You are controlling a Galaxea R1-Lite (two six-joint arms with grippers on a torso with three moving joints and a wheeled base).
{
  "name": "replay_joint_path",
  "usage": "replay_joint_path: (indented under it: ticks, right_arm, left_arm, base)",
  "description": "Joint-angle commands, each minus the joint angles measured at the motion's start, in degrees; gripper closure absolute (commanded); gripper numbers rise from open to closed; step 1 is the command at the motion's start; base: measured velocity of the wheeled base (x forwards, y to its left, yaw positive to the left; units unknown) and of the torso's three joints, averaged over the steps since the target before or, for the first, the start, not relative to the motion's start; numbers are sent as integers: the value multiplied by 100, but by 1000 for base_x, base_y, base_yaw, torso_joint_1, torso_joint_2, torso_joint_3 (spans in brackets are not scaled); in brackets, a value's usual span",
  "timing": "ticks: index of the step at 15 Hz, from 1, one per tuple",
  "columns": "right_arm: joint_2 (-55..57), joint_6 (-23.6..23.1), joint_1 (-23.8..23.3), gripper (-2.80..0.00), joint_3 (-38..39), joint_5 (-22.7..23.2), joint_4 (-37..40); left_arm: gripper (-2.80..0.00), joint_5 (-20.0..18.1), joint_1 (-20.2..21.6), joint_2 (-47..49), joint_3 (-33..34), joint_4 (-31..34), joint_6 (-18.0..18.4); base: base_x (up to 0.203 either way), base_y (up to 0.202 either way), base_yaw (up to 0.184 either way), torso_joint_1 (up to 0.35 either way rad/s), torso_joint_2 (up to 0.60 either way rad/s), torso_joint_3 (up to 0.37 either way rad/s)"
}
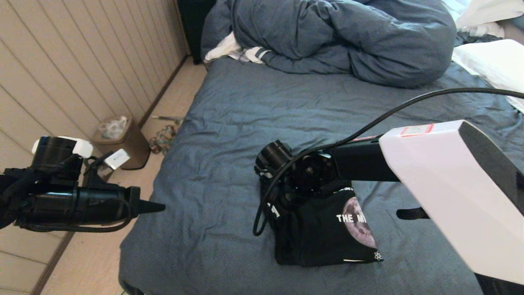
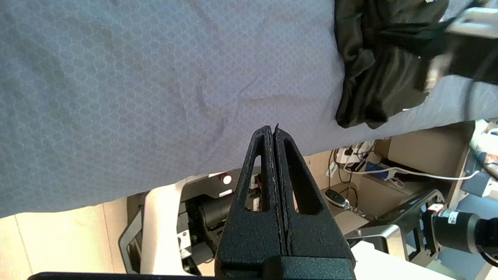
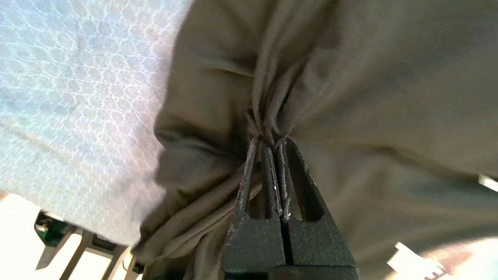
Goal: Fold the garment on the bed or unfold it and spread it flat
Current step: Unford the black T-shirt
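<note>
Your right claw [image 3: 272, 146] is down on the garment [image 1: 323, 233], near the front edge of the bed [image 1: 229, 123] and to the left of its middle. In the right wrist view the two fingers [image 3: 256, 171] are pressed together with a gathered pinch of the dark fabric caught at their tips, and folds radiate away from that pinch. From the head view, the garment lies bunched into a compact heap on the slate-blue sheet, with part of the moon graphic and the white letters "THE M" showing on its right side; the right arm's wrist covers its upper left part. Your left claw [image 2: 273, 130] sits off the left side of the bed, over the floor, pointing toward the mattress; its fingers are closed against each other with nothing between them, and it is well apart from the garment. At the far end of the bed you have the bunched blue-grey duvet [image 1: 339, 37], with a white striped cloth [image 1: 233, 51] poking out at its left and a white pillow [image 1: 495, 61] at the right edge. On the floor beside the wall stands a small bin [image 1: 120, 141] lined with a plastic bag.
</note>
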Motion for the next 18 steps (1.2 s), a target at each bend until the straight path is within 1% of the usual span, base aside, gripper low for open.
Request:
replay_joint_path:
  ticks: [1, 3, 5, 9, 12, 14, 15, 18]
  right_arm:
    - [-396, 0, -68, 0, 89, -23, 16]
    - [-946, -22, -302, 0, 299, -37, 12]
    - [-1537, -75, -739, 0, 605, -47, 9]
    - [-2221, -387, -2075, 0, 1146, -41, 1]
    - [-2495, -632, -3136, 0, 1412, 41, -33]
    - [-2543, -798, -3793, 0, 1527, 339, -42]
    - [-2548, -852, -3996, 0, 1606, 557, -50]
    - [-2557, -865, -3992, 0, 1759, 753, -80]
  left_arm:
    - [0, -19, 0, -2, 0, -5, -11]
    - [0, -19, 0, 10, 0, -5, -8]
    - [0, -19, 0, -6, 9, -5, -11]
    - [0, -28, 0, -60, 70, -6, -11]
    - [0, -28, -9, -76, 79, -13, -11]
    - [0, -28, -18, -85, 88, -13, -11]
    - [0, -28, -18, -84, 88, -13, -30]
    - [0, -28, -41, -56, 85, -14, -46]
  base:
    - [0, 0, 0, 0, 0, 0]
    - [0, 0, 0, 0, 0, 0]
    - [0, 0, 0, 0, 0, 0]
    - [0, 0, 0, 0, 0, 0]
    - [0, 0, 0, 0, 0, 0]
    - [0, 0, 0, 0, 0, 0]
    - [0, 0, 0, 0, 0, 0]
    - [0, 0, 0, 0, 0, 0]
